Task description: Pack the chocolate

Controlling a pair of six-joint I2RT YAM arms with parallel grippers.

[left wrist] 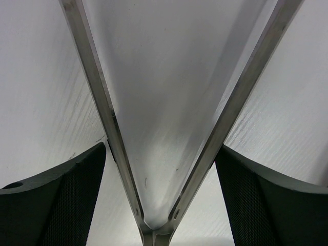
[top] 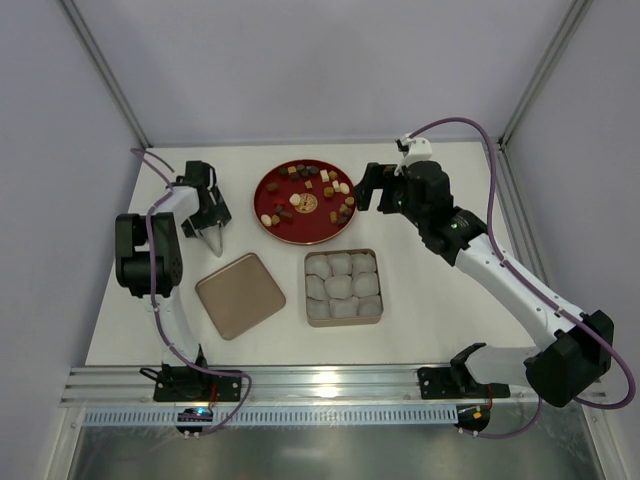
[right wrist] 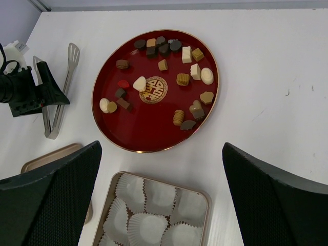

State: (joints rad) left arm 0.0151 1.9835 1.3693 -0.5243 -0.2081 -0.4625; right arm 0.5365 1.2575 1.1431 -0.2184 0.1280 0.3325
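My left claw (left wrist: 161, 148) stands spread astride the bare-metal tongs (left wrist: 97, 92) left of the round red tray (right wrist: 154, 130). Its fingers (left wrist: 61, 205) sit just outside the two blades, not visibly pinching, so closing off-centre could make the springy tongs twist or skid across the white tabletop (right wrist: 266, 77). The small brown, tan and cream chocolate pieces (right wrist: 183, 79) all lie on that tray, none in the square tin (right wrist: 209, 205) of white paper cups on its near side. The left arm is folded with its wrist tipped down, and the right arm stretches to the tray's right edge, its right claw (right wrist: 161, 148) wide apart and empty.
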